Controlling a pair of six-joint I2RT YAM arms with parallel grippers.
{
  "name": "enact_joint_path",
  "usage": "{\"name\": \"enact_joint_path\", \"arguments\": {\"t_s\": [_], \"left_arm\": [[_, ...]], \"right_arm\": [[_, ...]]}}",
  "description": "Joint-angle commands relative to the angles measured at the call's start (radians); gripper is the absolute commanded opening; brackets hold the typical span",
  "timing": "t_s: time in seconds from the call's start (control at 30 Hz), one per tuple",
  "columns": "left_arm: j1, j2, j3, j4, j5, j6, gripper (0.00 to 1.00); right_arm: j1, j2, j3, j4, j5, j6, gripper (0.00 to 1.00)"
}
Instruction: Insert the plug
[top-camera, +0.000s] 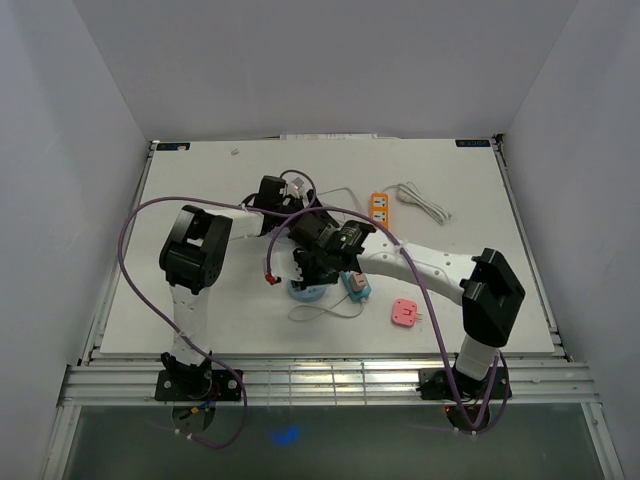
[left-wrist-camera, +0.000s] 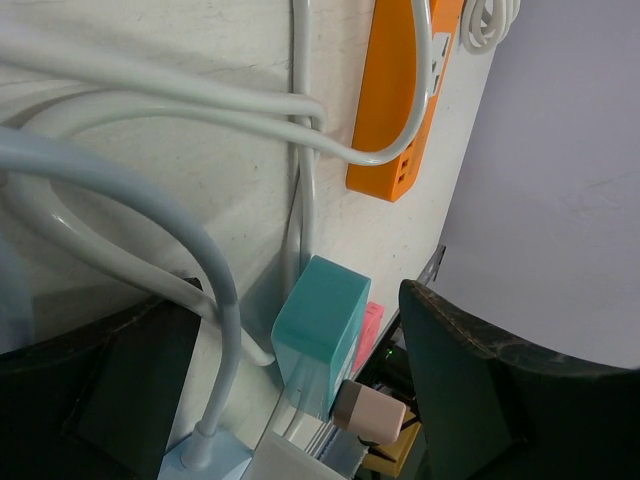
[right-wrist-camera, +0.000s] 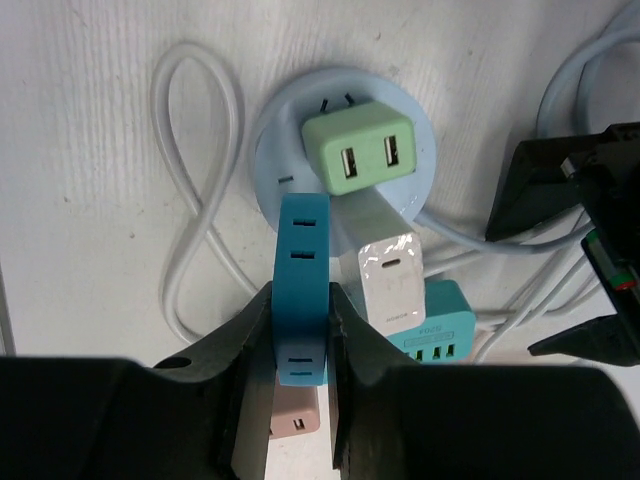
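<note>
Just ahead of the right claw (right-wrist-camera: 300, 315), a round pale-blue socket hub (right-wrist-camera: 272, 165) is crowded by a green adapter (right-wrist-camera: 360, 150) plugged squarely into it. A white charger (right-wrist-camera: 390, 280) stands just beside the fingers. The claw is clamped tight on the blue plug (right-wrist-camera: 302, 240), which is not yet seated. Those neighbours could deflect the plug and jam it off its slot. The left claw (left-wrist-camera: 285, 330) stands wide, gripping nothing.
</note>
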Motion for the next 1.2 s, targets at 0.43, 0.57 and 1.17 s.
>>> {"name": "enact_joint_path", "arguments": {"t_s": [0.43, 0.57, 1.17], "left_arm": [[-0.005, 0.045, 0.092, -0.101, 0.055, 0.085, 0.90], [-0.005, 0.080, 0.151, -0.173, 0.067, 0.125, 0.90], [-0.019, 0.215, 0.333, -0.249, 0.113, 0.174, 0.90]], "right_arm": [[0.007, -0.098, -0.166, 0.214, 0.100, -0.089, 0.08], [0.011, -0.090, -0.160, 0.194, 0.094, -0.091, 0.08], [0.062, -0.058, -0.169, 0.143, 0.123, -0.069, 0.08]]}}
